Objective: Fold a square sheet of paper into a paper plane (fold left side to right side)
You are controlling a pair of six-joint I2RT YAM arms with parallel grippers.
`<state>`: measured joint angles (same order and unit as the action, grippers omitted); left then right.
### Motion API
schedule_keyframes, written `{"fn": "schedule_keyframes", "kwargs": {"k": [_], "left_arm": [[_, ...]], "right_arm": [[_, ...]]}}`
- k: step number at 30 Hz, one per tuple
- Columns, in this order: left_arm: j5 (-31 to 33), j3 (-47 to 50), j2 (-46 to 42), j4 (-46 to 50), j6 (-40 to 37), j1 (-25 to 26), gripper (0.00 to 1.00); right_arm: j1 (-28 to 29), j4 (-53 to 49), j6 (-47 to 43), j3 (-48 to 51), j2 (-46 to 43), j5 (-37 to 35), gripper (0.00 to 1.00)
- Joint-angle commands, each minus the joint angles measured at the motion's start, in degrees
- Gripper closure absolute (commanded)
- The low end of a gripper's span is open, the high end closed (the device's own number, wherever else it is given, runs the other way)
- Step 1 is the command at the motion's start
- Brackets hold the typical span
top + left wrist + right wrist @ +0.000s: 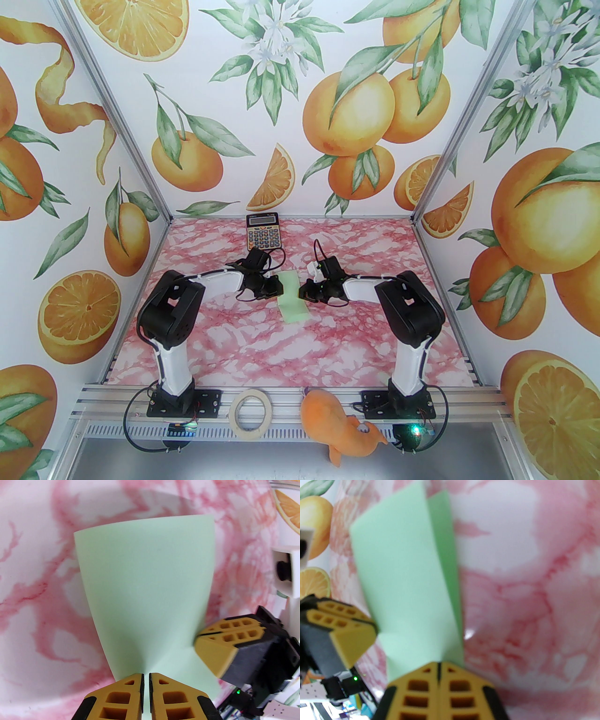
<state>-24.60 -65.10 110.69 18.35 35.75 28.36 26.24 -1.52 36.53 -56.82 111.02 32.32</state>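
The square sheet of paper (292, 300) was pale green and doubled over into a narrow strip of 2 layers, at the middle of the worktop (262, 347). The left hand (146, 675) was pinched closed on its left edge. The right hand (439, 665) was pinched closed on its right edge.

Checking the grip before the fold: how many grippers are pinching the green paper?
2: the left gripper pinches the paper from its left side, the right gripper from its right.
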Motion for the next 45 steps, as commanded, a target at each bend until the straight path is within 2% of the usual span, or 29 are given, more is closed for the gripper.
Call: {"fn": "schedule_keyframes", "kwargs": {"k": [1,8,17,24,38,45], "left_arm": [[-0.3,1.0,1.6,-1.0,-0.9,0.0,0.87],[-0.4,2.1,2.6,-1.2,-1.1,-0.2,0.89],[0.0,-4.3,-1.5,3.3,-2.3,-1.2,0.83],[-0.2,-9.1,3.3,4.7,-4.3,-2.4,0.83],[-0.1,-10.1,8.7,5.3,-6.0,-3.9,0.84],[-0.1,-9.3,2.0,5.6,-4.7,-3.4,0.83]], "right_arm": [[0.4,-4.1,-0.8,0.6,2.2,-4.0,1.0],[0.3,-4.2,-0.8,0.5,2.2,-4.0,1.0],[0.4,-4.3,-0.8,0.6,2.2,-4.1,1.0],[0.4,-4.1,-0.7,0.8,2.3,-4.0,1.0],[0.3,-3.8,-0.5,1.2,2.3,-4.1,1.0],[0.4,-3.7,-0.3,1.4,2.2,-4.2,1.0]]}}
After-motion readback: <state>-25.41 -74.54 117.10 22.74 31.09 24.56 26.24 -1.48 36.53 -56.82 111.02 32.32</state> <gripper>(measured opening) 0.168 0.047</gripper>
